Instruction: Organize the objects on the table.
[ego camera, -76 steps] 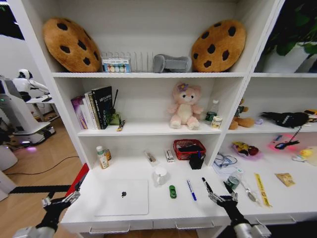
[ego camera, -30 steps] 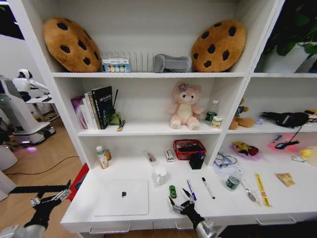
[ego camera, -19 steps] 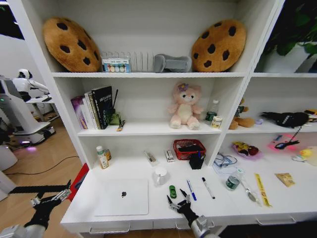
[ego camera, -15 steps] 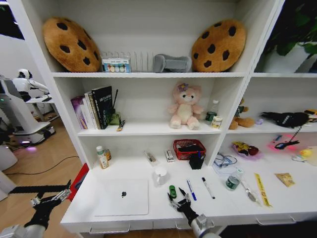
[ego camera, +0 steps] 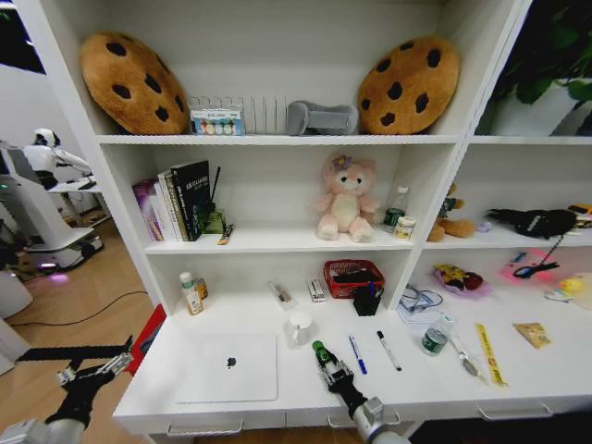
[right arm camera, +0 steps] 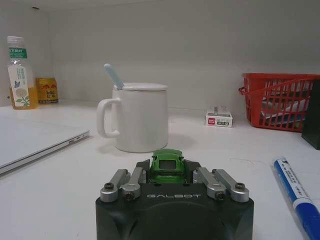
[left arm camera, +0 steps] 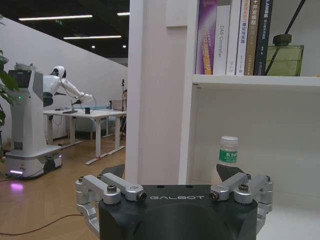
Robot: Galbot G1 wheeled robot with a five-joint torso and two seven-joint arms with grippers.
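the right gripper (right arm camera: 167, 176) sits low on the table (ego camera: 305, 393), fingers closed around the green toy car (right arm camera: 167, 163), seemingly to lift it. ahead stands the white mug (right arm camera: 139, 117); blue pen (right arm camera: 296, 197) alongside. left gripper (left arm camera: 172, 187) hangs open off the desk's end.

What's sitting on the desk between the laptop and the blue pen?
In the head view, the white mug and the green toy car lie between the laptop and the blue pen. The right gripper is closed around the car.
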